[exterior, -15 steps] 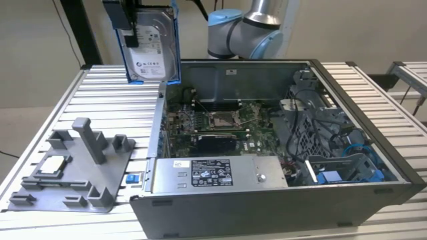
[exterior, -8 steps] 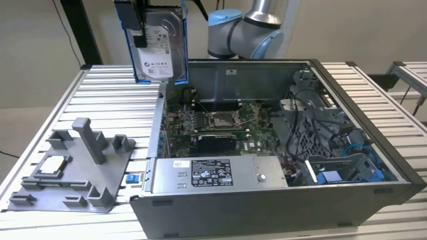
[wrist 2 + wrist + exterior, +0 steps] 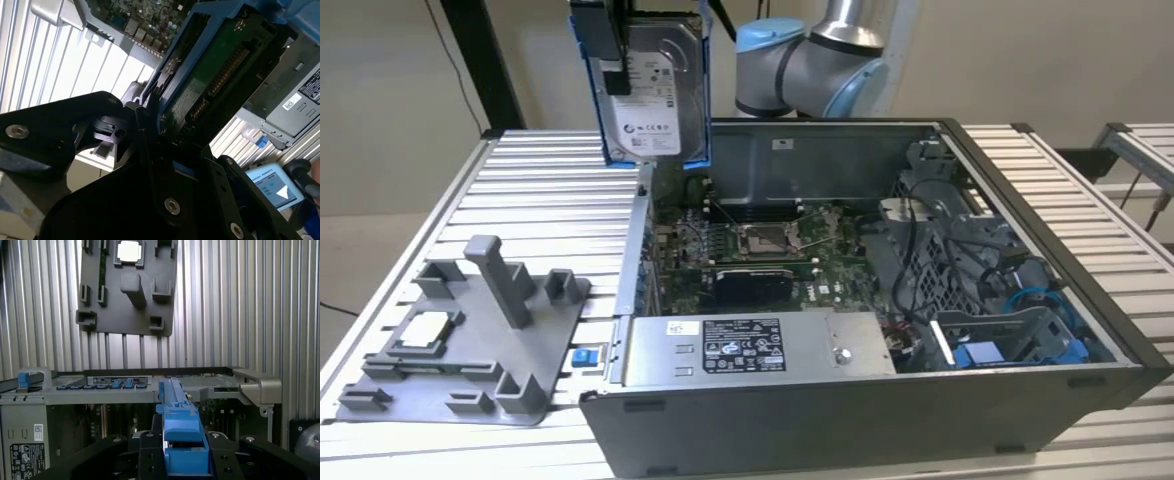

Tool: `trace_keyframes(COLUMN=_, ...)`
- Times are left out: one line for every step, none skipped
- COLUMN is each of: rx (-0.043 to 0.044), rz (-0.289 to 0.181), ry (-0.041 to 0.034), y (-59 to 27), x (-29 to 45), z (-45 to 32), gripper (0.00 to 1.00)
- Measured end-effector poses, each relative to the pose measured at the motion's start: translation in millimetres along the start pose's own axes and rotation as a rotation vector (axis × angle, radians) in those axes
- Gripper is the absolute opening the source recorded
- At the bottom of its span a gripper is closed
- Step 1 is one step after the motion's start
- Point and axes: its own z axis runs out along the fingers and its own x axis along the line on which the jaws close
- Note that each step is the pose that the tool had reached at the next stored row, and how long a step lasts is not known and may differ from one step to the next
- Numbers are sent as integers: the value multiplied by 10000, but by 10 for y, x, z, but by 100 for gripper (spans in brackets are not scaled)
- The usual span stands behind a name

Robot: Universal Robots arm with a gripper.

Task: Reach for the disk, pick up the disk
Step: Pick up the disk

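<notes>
Ribbed aluminium slats form the tabletop (image 3: 547,190), with a beige wall (image 3: 387,80) behind it. An open computer case (image 3: 854,420) fills its middle. A grey holder (image 3: 467,340) lies near the front corner at the exterior view's left. The disk (image 3: 654,100) hangs upright in the air above the case's back corner, with the black end effector (image 3: 184,455) clamped on its flat faces.

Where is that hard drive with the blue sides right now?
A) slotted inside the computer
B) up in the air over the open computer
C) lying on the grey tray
B: the disk hangs above the open computer case, clamped in the gripper.
</notes>
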Motion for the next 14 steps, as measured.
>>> trace_keyframes(rx=0, rz=-1, ry=0, y=-21, x=0, z=0, gripper=0)
trace_keyframes(rx=-1, rz=-4, ry=0, y=-41, x=0, z=0, gripper=0)
trace_keyframes(rx=-2, rz=-7, ry=0, y=-61, x=-1, z=-1, gripper=0)
trace_keyframes(rx=-3, rz=-9, ry=0, y=-80, x=-1, z=-1, gripper=0)
trace_keyframes(rx=-3, rz=-12, ry=0, y=-100, x=-1, z=-1, gripper=0)
trace_keyframes(rx=-4, rz=-14, ry=0, y=-119, x=-1, z=-1, gripper=0)
trace_keyframes(rx=-4, rz=-16, ry=0, y=-139, x=-1, z=-1, gripper=0)
trace_keyframes(rx=-4, rz=-19, ry=0, y=-159, x=-1, z=-1, gripper=0)
trace_keyframes(rx=-5, rz=-22, ry=1, y=-178, x=-1, z=-2, gripper=0)
trace_keyframes(rx=-5, rz=-23, ry=0, y=-197, x=-1, z=-2, gripper=0)
trace_keyframes(rx=-6, rz=-25, ry=0, y=-217, x=-1, z=-2, gripper=0)
trace_keyframes(rx=-6, rz=-28, ry=0, y=-238, x=-1, z=-2, gripper=0)
trace_keyframes(rx=-7, rz=-30, ry=1, y=-258, x=-1, z=-3, gripper=0)
trace_keyframes(rx=-7, rz=-33, ry=1, y=-277, x=0, z=-3, gripper=0)
